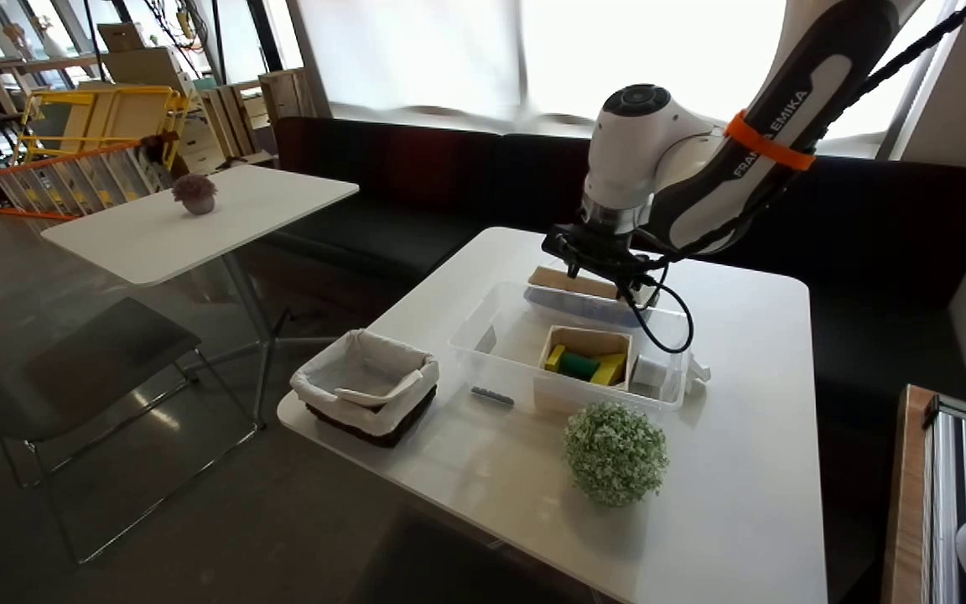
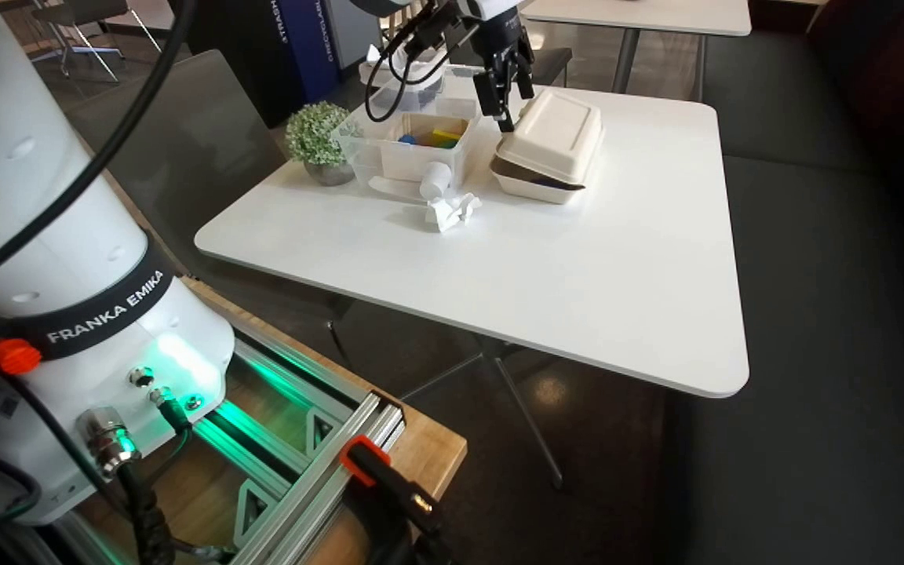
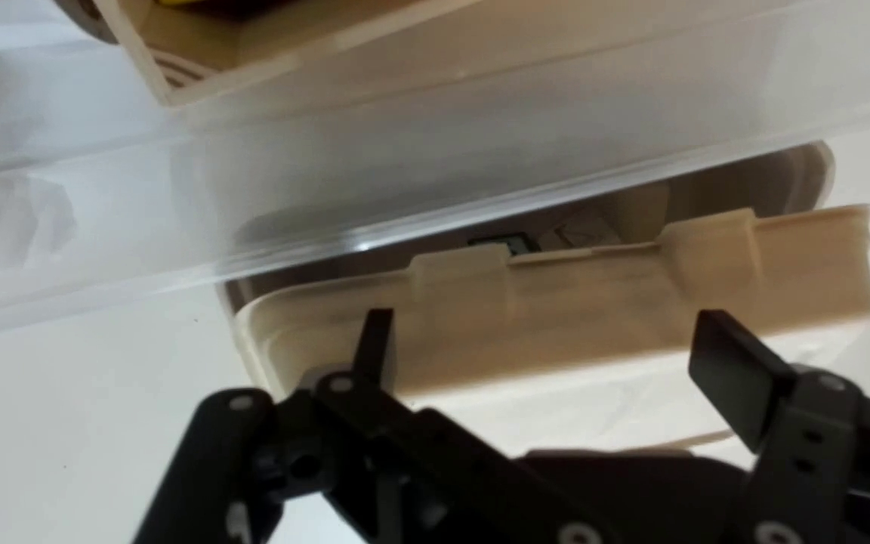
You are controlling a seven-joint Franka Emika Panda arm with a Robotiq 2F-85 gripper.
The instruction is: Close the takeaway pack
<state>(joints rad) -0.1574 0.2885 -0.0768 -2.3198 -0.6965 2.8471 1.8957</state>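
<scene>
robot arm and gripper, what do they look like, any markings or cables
The arm is white and black, with an orange band, black cabling and FRANKA EMIKA lettering. The gripper is black, with blocky jaws and round grey studs.

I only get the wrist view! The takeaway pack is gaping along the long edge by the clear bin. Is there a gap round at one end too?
Observer: Yes. In an exterior view, a dark gap shows at the end of the takeaway pack that faces that camera.
Operator: What's past the clear bin, on the side away from the pack?
Observer: A round leafy green plant; both exterior views show it there.
Operator: I see a bit of yellow in the wooden box. Any other colour in there?
Observer: Yes, an exterior view shows a green piece inside it.
</scene>
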